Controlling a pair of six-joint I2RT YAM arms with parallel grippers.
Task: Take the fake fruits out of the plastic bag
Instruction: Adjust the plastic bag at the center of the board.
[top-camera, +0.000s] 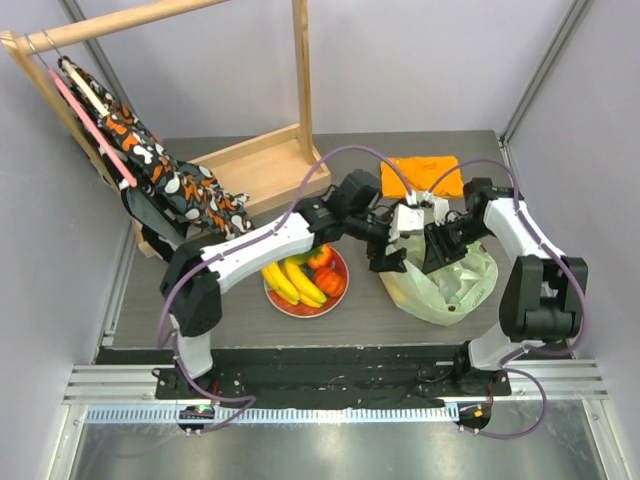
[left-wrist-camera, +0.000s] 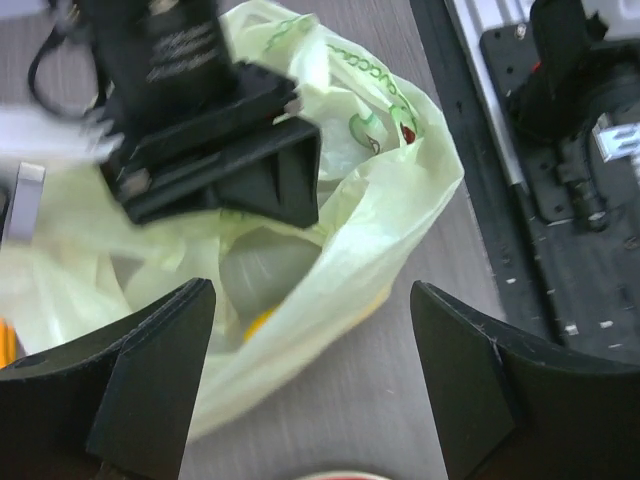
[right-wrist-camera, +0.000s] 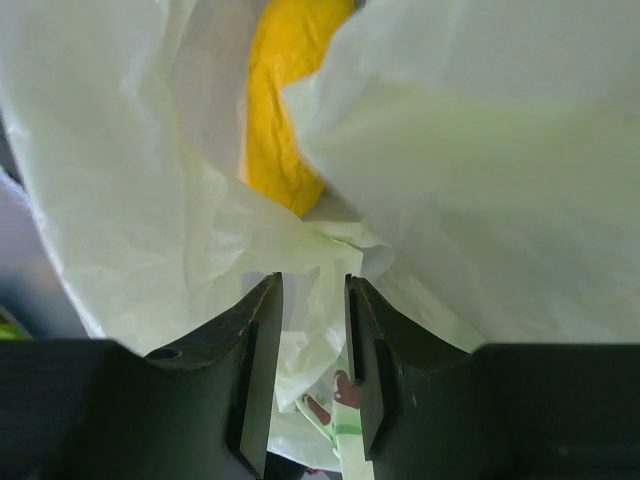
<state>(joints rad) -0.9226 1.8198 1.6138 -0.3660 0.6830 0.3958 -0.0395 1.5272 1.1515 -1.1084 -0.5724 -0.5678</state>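
Observation:
The pale yellow-green plastic bag (top-camera: 447, 287) lies right of centre with its mouth up. My right gripper (top-camera: 437, 250) is at the bag's rim; in the right wrist view its jaws (right-wrist-camera: 312, 300) stand close together with a gap still open between them. A yellow fruit (right-wrist-camera: 285, 110) shows inside the bag, also in the left wrist view (left-wrist-camera: 258, 322). My left gripper (top-camera: 385, 256) is open and empty, hovering at the bag's left side (left-wrist-camera: 310, 380). Yellow bananas (top-camera: 290, 282) and orange-red fruits (top-camera: 327, 272) lie on the plate (top-camera: 338, 300).
A folded orange cloth (top-camera: 421, 175) lies behind the bag. A wooden rack (top-camera: 262, 160) with a patterned cloth (top-camera: 165, 170) stands at the back left. The black base rail (left-wrist-camera: 560, 200) runs along the near edge.

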